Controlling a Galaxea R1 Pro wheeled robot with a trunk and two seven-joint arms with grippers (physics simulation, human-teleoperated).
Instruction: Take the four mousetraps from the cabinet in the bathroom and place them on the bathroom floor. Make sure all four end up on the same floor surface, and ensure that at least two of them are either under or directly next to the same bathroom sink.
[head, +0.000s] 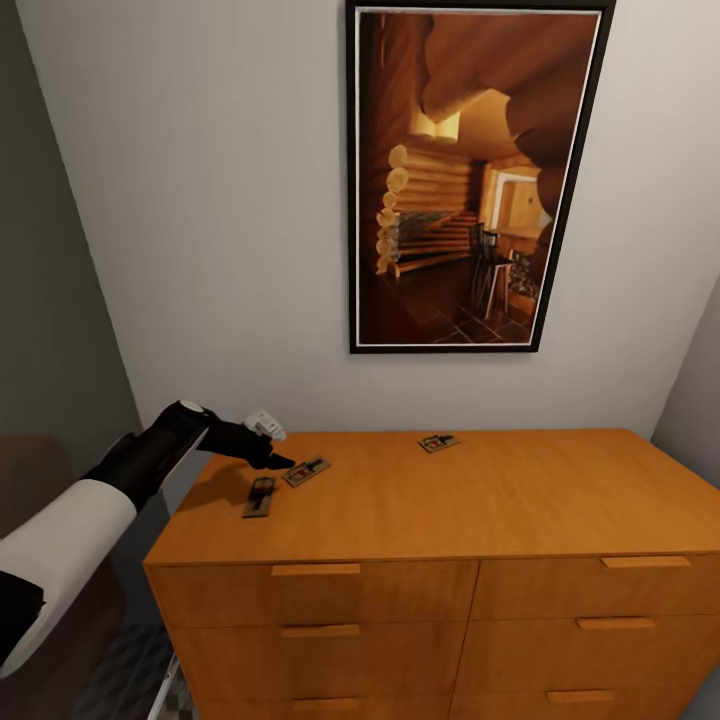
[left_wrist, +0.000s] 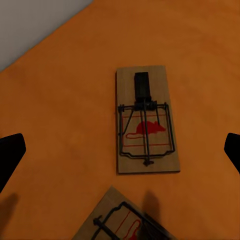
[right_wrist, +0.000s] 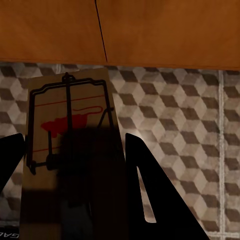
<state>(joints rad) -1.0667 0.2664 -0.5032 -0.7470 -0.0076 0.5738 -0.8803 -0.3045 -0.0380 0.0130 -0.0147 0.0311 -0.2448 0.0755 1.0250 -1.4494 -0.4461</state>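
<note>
Wall: a pale wall (head: 200, 200) rises behind the cabinet, carrying a tall dark-framed picture (head: 470, 175) of a log-cabin interior.
Cabinet: the orange-brown chest of drawers (head: 440, 590) stands against that wall, flat top bare between the traps, bar handles (head: 315, 569) on the drawer fronts below.
Bathroom floor: cube-patterned tiles (right_wrist: 190, 130) with pale grout lines lie below the cabinet front in my right wrist view.
My left arm: white and black sleeve (head: 90, 520) reaches in from the left to the top's left back corner.
My left gripper: (head: 278, 462) hangs over the top near its left edge with fingers spread wide; in the left wrist view the two dark fingertips (left_wrist: 10, 155) stand well apart on either side of a trap, touching nothing.
My right gripper: (right_wrist: 75, 165) is closed around a mousetrap, dark fingers flanking the board, held above the tiles in front of the cabinet.
Held mousetrap: (right_wrist: 70, 125) tan board, wire frame and red mouse mark facing the camera, lower half in shadow.
Mousetrap at my left fingertips: (head: 306, 470) flat on the top, near the left back corner.
Mousetrap beside it: (head: 259, 496) flat, nearer the left edge, just apart from the first.
Third mousetrap on top: (head: 438, 442) flat near the back edge, about mid-width, well apart from the other two.
</note>
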